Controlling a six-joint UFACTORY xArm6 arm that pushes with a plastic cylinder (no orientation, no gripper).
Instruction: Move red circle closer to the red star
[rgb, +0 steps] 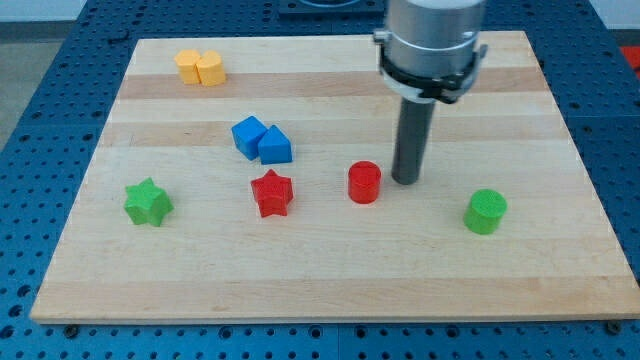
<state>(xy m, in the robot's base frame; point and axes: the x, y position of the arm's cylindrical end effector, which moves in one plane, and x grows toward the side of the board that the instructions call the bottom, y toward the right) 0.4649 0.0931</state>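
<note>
Right now the red circle (364, 183), a short upright cylinder with a flat round top, stands on the wooden worktop (330, 280) near its middle. Its colour is a plain bright red, matching the red star (271, 193), which lies to the view's left of it, apart, with bare wood between them. The arm carries no pincer at all, only a straight dark rod; my tip (406, 181) rests on the worktop just beside the red circle, on its right in the view, and a thin gap seems to separate them, though contact is hard to judge.

A green cylinder (486, 212) sits further right, well apart. A green star (148, 202) lies at the left. Above the red star, two blue blocks (262, 140) touch each other; their exact shapes are hard to make out. Two yellow blocks (200, 68) huddle together near the top left, shapes likewise unclear. The arm's grey housing is cut off by the view's top edge.
</note>
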